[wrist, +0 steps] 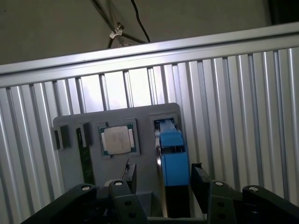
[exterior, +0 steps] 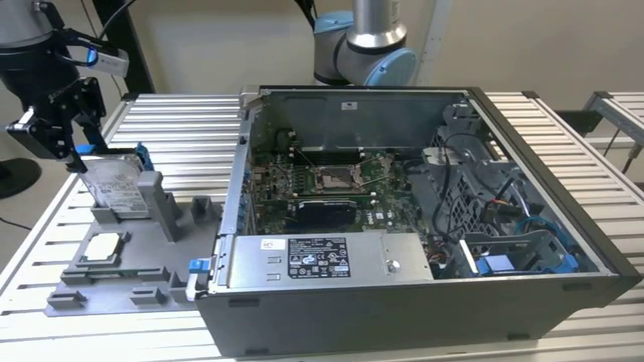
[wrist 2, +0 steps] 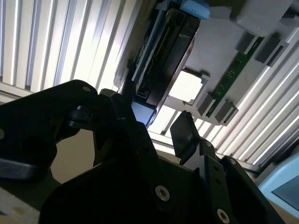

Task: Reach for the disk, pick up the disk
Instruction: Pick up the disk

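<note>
Slatted metal table [exterior: 181,113] bears a grey tray [exterior: 161,260]; fingers [wrist: 198,179] spread open astride the upright disk [wrist: 174,149].

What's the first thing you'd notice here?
The big open computer case, its insides showing, sits at the exterior view's right. At that view's left a black gripper hangs over a silver disk standing upright in a grey holder, fingers open either side of it.

Robotics lab or workshop, slatted aluminium workbench [exterior: 191,121], opened computer case [exterior: 403,309], robot arm [exterior: 367,53] behind it, grey parts fixture [exterior: 131,275]
</note>
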Available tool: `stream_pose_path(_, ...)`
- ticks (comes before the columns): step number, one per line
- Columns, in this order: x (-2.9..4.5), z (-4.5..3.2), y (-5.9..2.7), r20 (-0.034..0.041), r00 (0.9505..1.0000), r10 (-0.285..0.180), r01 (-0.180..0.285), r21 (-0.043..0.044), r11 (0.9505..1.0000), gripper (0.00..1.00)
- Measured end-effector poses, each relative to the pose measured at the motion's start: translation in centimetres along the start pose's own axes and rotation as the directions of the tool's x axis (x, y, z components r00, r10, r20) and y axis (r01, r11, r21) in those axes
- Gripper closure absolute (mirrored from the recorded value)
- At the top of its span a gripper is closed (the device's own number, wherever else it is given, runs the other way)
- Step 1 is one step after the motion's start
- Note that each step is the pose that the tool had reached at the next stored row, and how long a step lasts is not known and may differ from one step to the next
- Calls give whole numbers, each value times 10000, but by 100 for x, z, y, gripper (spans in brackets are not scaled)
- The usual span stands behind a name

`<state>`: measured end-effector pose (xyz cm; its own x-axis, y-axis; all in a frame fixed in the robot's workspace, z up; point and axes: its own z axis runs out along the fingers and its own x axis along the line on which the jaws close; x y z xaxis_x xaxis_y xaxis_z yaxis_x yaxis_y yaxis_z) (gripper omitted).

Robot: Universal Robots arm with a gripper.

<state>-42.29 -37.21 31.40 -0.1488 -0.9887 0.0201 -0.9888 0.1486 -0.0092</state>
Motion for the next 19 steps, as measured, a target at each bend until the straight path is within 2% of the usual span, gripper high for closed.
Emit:
stream_pose_path(3, -2, 34, 2, 0, 10000, 1, -1, 0, 10000, 0)
stream_pose_path(12, -21, 196, 17, 1, 10000, -50, 50, 2, 10000, 0)
stream_pose_path(19, -73, 340, 28, 17, 9996, -265, 265, 8, 9996, 0)
